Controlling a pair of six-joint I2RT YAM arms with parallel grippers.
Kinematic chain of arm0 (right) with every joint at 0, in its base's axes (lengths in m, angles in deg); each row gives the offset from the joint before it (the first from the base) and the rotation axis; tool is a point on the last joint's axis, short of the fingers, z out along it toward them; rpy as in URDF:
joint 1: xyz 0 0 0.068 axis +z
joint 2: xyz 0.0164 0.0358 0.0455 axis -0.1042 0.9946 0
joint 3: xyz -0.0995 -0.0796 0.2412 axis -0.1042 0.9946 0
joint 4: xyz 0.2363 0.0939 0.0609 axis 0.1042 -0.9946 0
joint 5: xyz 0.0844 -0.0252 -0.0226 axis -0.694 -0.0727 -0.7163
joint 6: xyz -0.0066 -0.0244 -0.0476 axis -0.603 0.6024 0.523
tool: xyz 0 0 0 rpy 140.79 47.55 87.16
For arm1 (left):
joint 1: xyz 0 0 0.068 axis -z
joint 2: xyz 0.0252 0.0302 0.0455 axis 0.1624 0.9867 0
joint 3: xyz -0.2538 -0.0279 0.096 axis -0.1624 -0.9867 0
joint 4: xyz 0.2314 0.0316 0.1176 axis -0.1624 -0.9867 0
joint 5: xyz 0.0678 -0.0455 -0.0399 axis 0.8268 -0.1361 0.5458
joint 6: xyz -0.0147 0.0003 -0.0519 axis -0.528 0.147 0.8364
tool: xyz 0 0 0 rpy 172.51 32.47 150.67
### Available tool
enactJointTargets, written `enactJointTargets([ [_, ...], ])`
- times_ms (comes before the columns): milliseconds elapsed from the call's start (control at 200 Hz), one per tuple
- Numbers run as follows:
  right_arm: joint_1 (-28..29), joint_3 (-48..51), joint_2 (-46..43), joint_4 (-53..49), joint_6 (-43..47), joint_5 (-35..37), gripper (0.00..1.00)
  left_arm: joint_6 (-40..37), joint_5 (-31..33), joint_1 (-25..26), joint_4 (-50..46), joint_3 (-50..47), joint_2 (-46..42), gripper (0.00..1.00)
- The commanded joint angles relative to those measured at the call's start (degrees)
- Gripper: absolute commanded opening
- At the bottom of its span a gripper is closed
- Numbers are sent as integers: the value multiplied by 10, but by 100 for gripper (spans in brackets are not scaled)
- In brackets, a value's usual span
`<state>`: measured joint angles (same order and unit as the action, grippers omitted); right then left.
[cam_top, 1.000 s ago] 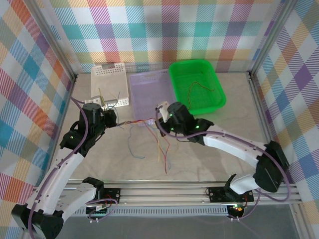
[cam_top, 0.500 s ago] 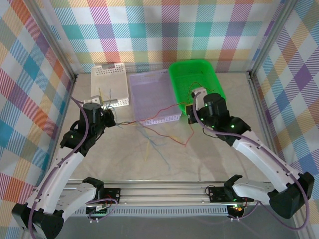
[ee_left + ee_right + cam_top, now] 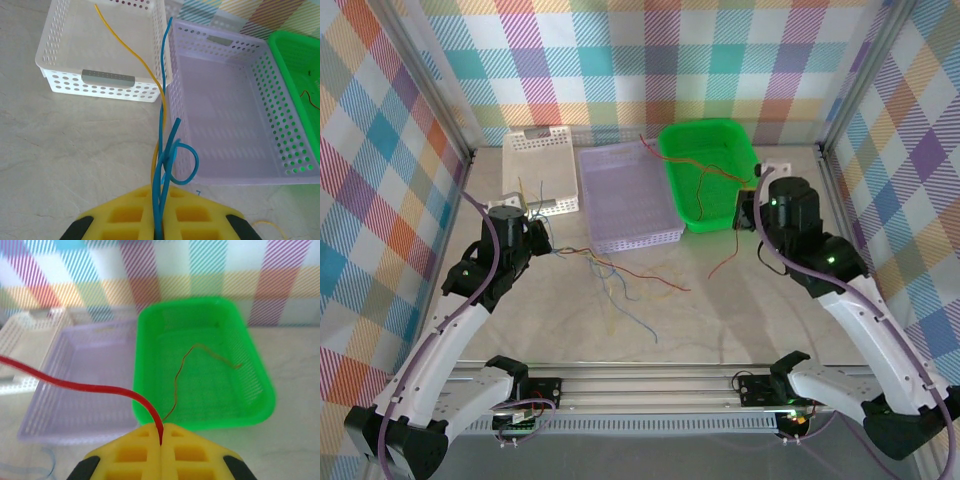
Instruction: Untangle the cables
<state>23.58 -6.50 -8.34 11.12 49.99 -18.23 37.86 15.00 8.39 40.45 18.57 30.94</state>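
My left gripper (image 3: 545, 243) is shut on a bundle of cables: blue strands (image 3: 182, 160), one of them looped, and a yellow strand (image 3: 130, 50) stick up from its fingertips (image 3: 200, 215). From that gripper, blue (image 3: 625, 300) and red (image 3: 655, 277) cables trail across the table. My right gripper (image 3: 748, 208) is beside the green basket's (image 3: 705, 126) right front corner, shut on a red cable (image 3: 75, 385) that arcs off to the left. Its loose tail (image 3: 725, 262) hangs toward the table. A thin orange-brown wire (image 3: 182, 370) lies inside the green basket (image 3: 250, 365).
A purple basket (image 3: 635, 240) stands in the middle at the back, with a white basket (image 3: 535, 135) to its left. Both are close ahead of the left gripper (image 3: 160, 227). Checked walls close off the back and sides.
My right gripper has swung from the table's middle to the right, to the green basket, drawing the red cable out of the tangle. The loose cables have shifted. The left gripper has stayed put.
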Motion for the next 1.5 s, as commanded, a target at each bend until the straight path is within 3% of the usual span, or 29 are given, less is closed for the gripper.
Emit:
enactJointTargets([
  [0,-15,-61,37,-41,9,104,0,-17,-6,-6,6,9,-24,0],
  [270,-36,-151,149,19,67,169,0,-19,-26,-6,13,3,-29,0],
  [505,-87,-251,290,44,78,170,0,-20,-36,-6,19,-1,-32,0],
  [765,-105,-321,411,91,95,188,0,-21,-40,-6,23,-1,-29,0],
  [1095,-118,-370,527,110,98,202,0,-22,-46,-6,25,2,-24,0],
  [1495,-122,-342,610,96,69,213,0,-22,-52,-6,26,3,-23,0],
])
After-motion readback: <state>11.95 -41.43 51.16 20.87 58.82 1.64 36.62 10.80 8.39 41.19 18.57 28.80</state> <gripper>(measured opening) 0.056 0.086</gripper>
